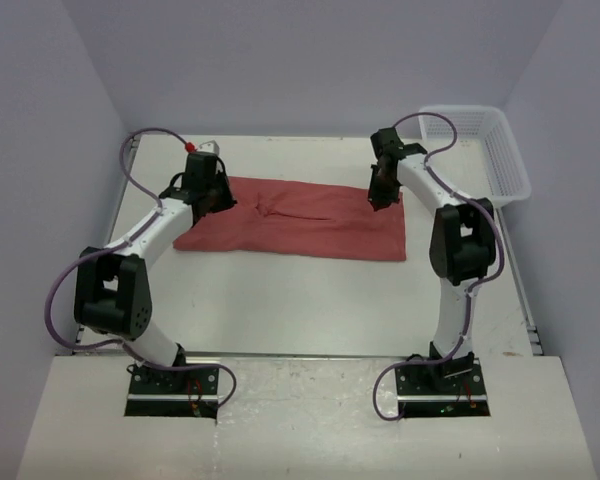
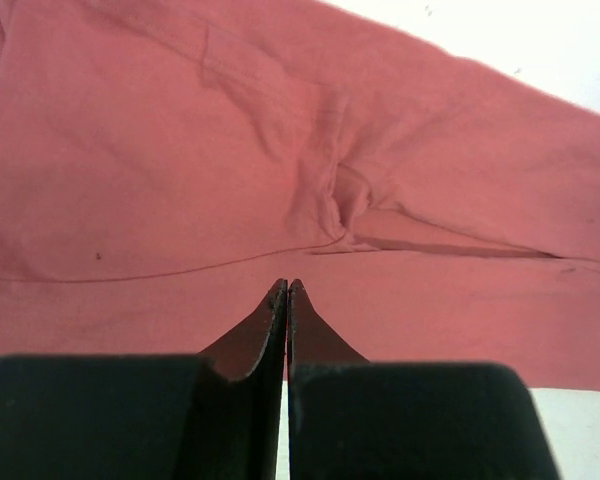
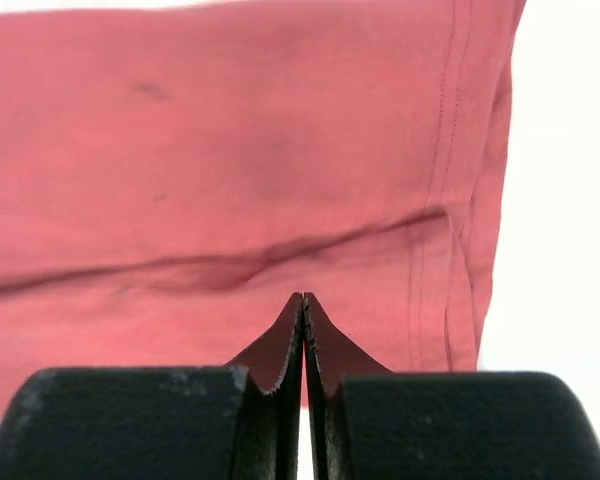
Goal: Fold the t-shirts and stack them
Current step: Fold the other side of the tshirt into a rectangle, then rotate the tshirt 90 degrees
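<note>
T-shirt (image 1: 295, 220) lies flat on the table (image 1: 310, 300), left of the white mesh basket (image 1: 510, 170) and well apart from it; brick-red, plain, already doubled into a long band. At the end farthest from the basket the left jaws hang low over the cloth, clenched tip to tip with nothing between them; a puckered wrinkle (image 2: 345, 195) and a long crease (image 2: 160, 272) run just ahead of them. At the end nearest the basket the right jaws are likewise pressed shut and empty, beside the stitched hem (image 3: 458, 120). I judge the next fold needs both pairs to part first, pinch matching edges, and lift level together, so the band closes squarely without dragging.
</note>
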